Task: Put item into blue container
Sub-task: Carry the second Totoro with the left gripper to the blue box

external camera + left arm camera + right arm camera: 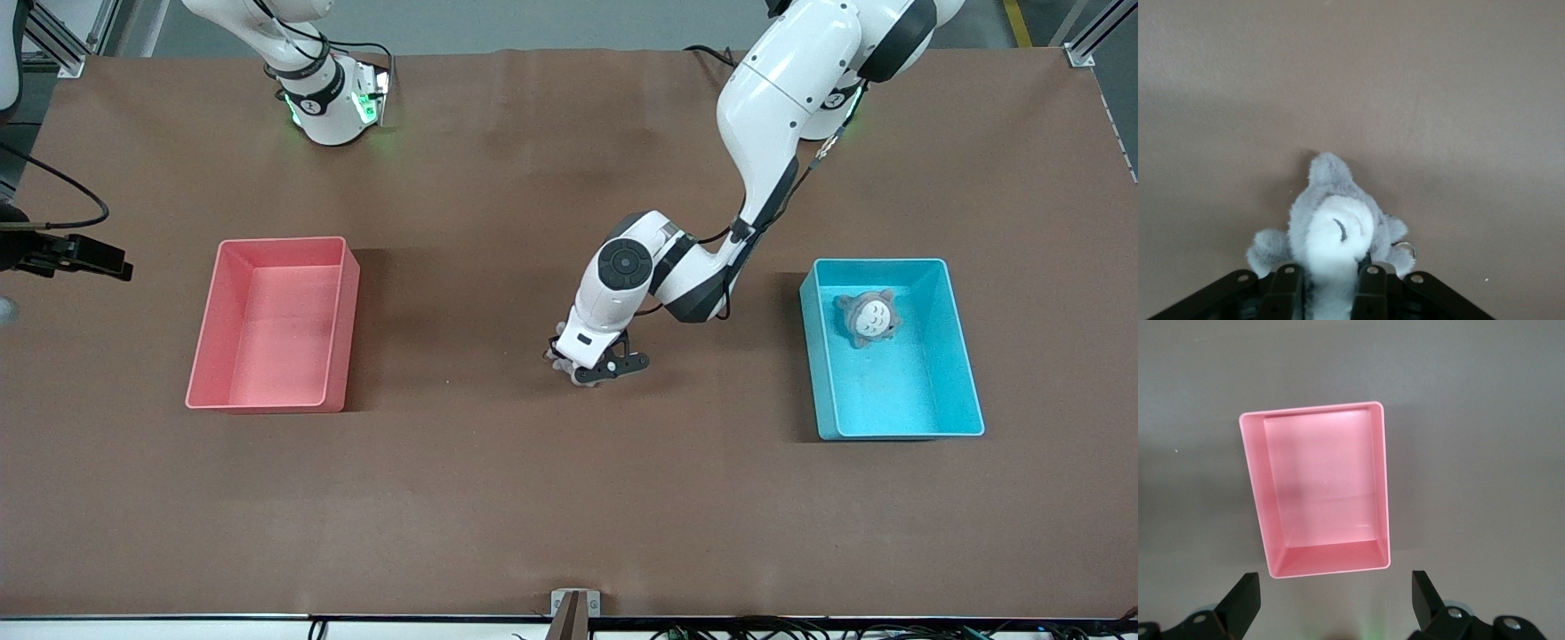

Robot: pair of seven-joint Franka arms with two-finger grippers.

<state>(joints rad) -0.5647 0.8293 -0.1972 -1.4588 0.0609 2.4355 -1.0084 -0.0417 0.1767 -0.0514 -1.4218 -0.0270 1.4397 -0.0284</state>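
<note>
Hiding plush toy point(1335, 230): left end effector point(594, 371)

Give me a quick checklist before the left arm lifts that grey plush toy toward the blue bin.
1. Left tool shut on the grey plush toy: ok.
2. Toy clear of the table: not ok, it rests there.
3. Blue container has room: ok, one plush lies at the end farther from the front camera.
4. Grip will hold through a lift: cannot tell.
5. Right tool out of the way: ok, open, moving high up beside the pink bin.
</note>
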